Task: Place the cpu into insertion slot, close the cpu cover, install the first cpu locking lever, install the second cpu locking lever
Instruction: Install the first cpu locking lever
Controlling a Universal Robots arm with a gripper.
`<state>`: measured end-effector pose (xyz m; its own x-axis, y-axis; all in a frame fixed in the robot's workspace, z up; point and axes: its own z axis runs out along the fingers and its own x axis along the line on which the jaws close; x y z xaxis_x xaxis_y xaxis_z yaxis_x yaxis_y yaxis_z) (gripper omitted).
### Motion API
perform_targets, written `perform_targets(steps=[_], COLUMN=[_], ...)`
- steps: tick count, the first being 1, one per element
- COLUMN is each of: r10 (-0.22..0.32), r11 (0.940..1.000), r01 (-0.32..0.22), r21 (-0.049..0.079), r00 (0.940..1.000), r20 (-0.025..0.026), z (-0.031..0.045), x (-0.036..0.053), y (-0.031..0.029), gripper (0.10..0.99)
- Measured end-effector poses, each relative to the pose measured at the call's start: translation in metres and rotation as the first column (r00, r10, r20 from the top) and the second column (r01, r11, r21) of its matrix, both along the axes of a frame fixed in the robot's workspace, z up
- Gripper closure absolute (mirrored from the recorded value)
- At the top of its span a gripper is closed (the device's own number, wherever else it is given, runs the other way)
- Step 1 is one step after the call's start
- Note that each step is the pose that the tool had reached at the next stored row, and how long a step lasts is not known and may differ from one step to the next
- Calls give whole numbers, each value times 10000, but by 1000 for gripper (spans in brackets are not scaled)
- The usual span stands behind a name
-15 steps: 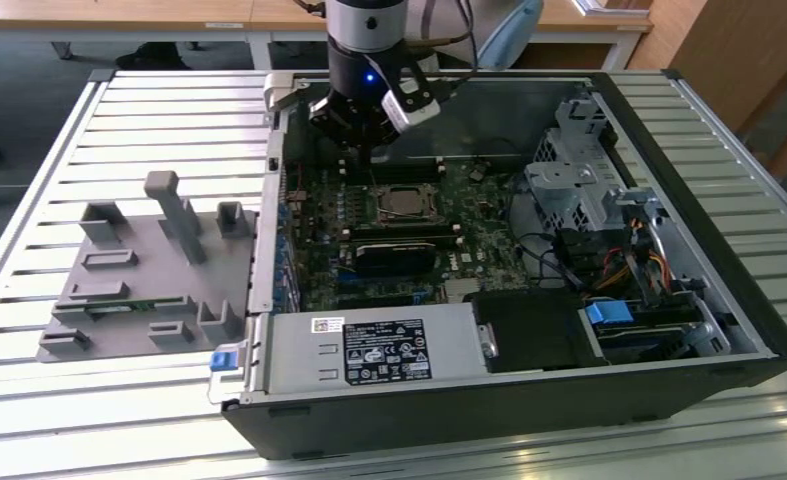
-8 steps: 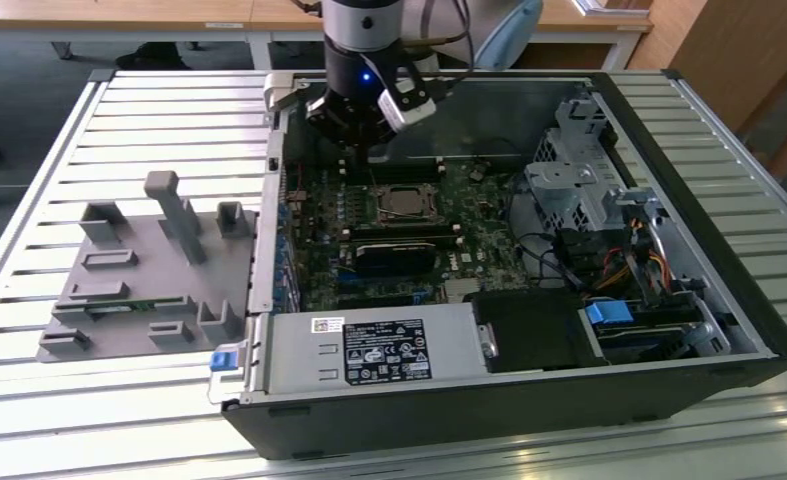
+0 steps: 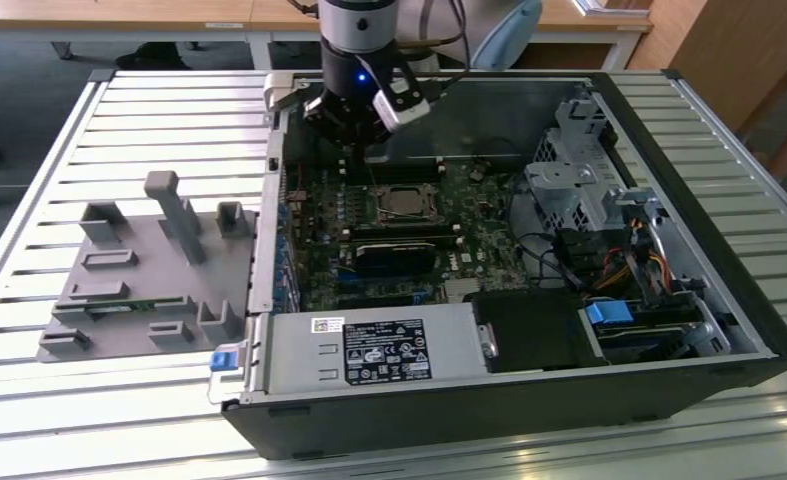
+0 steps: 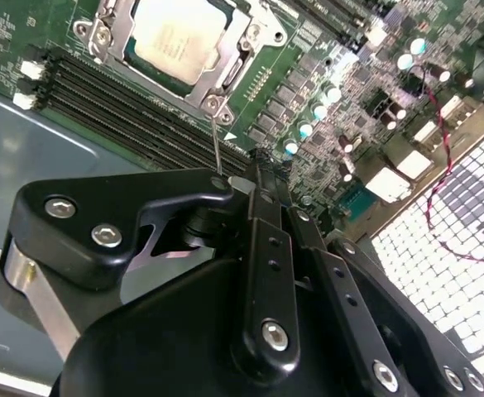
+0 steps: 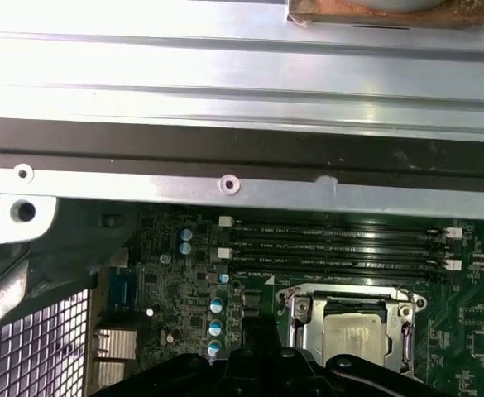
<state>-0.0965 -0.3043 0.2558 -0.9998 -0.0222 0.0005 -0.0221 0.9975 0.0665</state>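
Observation:
The cpu (image 4: 179, 37) lies flat in the insertion slot (image 3: 400, 203) in the middle of the green motherboard, its tan-silver face up. The cpu cover (image 4: 240, 51) is a grey metal frame lying down around the chip; both also show in the first wrist view, cpu (image 5: 353, 335) and cover (image 5: 304, 318). One thin wire locking lever (image 4: 216, 136) stands up from the socket's corner and ends beside my black fingers (image 4: 258, 215). My gripper (image 4: 262, 161) hangs shut just beyond the memory slots, a short way from the socket. In the exterior view the gripper (image 3: 350, 135) is above the board's far side.
Long black memory slots (image 4: 134, 99) run between gripper and socket. The open case's metal wall (image 5: 225, 182) is close behind. A drive cage (image 3: 580, 190) and cables are at the exterior view's right, a power supply (image 3: 380, 350) in front, a grey fixture tray (image 3: 153, 270) at the left.

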Motion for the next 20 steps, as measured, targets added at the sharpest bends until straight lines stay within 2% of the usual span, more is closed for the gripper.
perform_targets(steps=[8, 12, 14, 20], r10=[-52, -53, -51, -53], r11=[10000, 10000, 10000, 10000], r01=[52, 53, 51, 53], r21=[0, 0, 0, 0], r00=[10000, 10000, 10000, 10000], r20=[0, 0, 0, -34], z=[-16, -21, -25, -50], x=[-9, 41, 102, 376], y=[70, 75, 78, 80], gripper=[980, 980, 980, 980])
